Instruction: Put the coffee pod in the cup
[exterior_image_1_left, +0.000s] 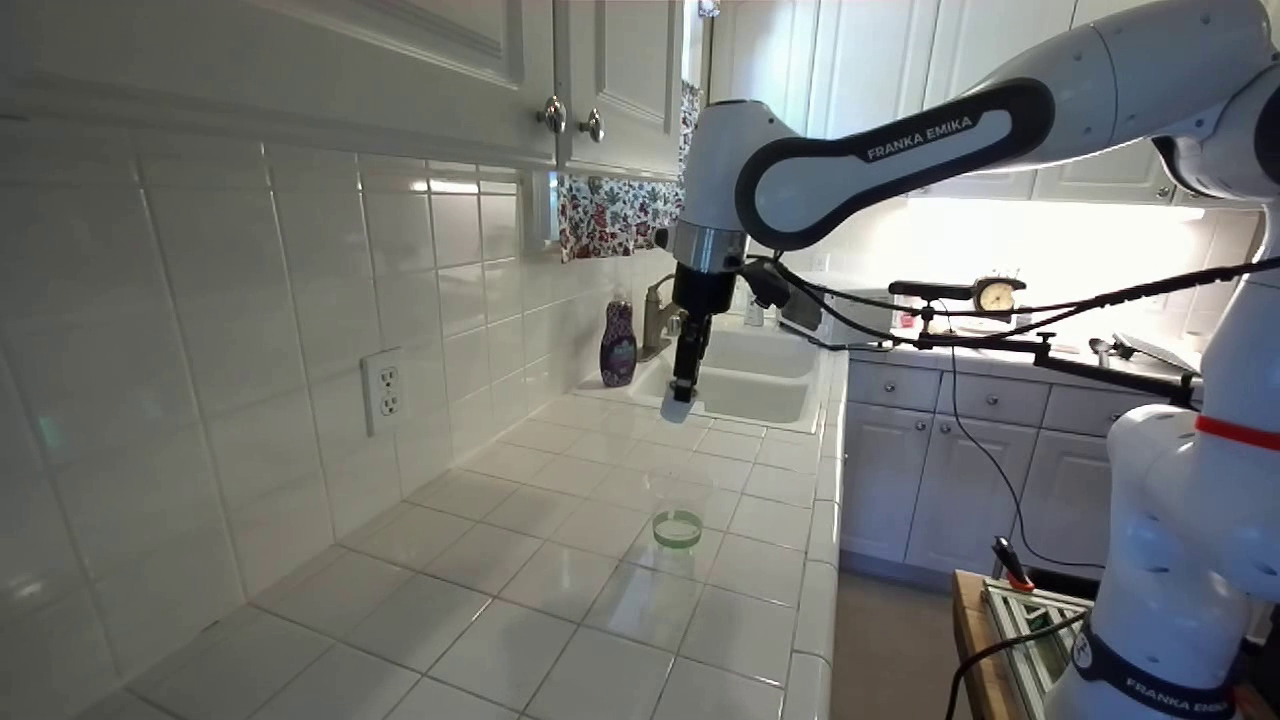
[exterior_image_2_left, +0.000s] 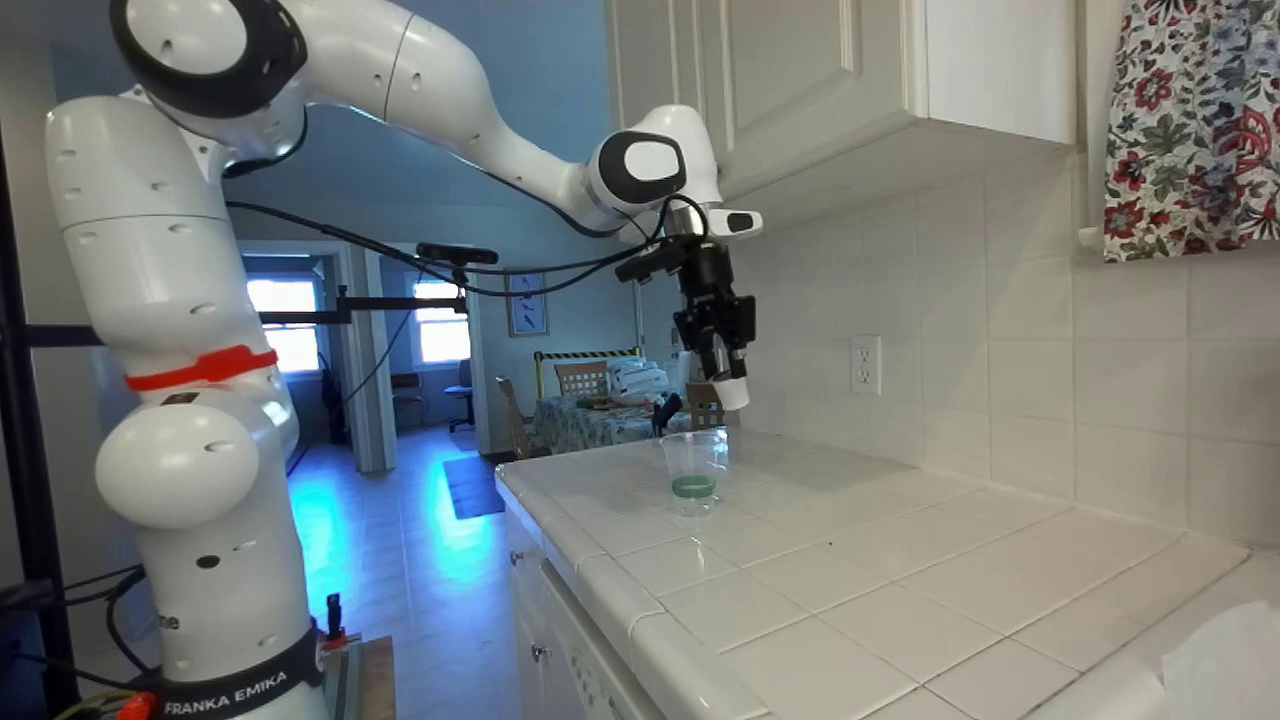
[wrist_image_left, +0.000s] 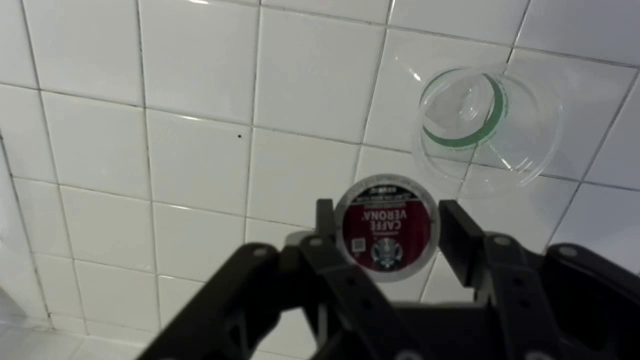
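The coffee pod is a small white cylinder with a dark red and black printed lid. My gripper (wrist_image_left: 389, 220) is shut on the coffee pod (wrist_image_left: 385, 207), one finger at each side of its rim, lid facing the wrist camera. The gripper shows in both exterior views (exterior_image_1_left: 686, 385) (exterior_image_2_left: 728, 362), pointing down, with the white pod (exterior_image_1_left: 676, 409) (exterior_image_2_left: 733, 394) below its fingertips, held above the counter. The cup, clear with a green band, stands upright on the tiles (exterior_image_1_left: 677, 529) (exterior_image_2_left: 693, 487). In the wrist view the cup (wrist_image_left: 492, 117) is up and right of the pod.
The white tiled counter (exterior_image_1_left: 540, 610) runs along a tiled wall with an outlet (exterior_image_1_left: 382, 391). A dark purple bottle (exterior_image_1_left: 618, 345) and a faucet (exterior_image_1_left: 655, 318) stand by the white sink (exterior_image_1_left: 745, 392). Cabinets (exterior_image_2_left: 800, 80) hang above. A white object (exterior_image_2_left: 1225, 665) lies at the near corner.
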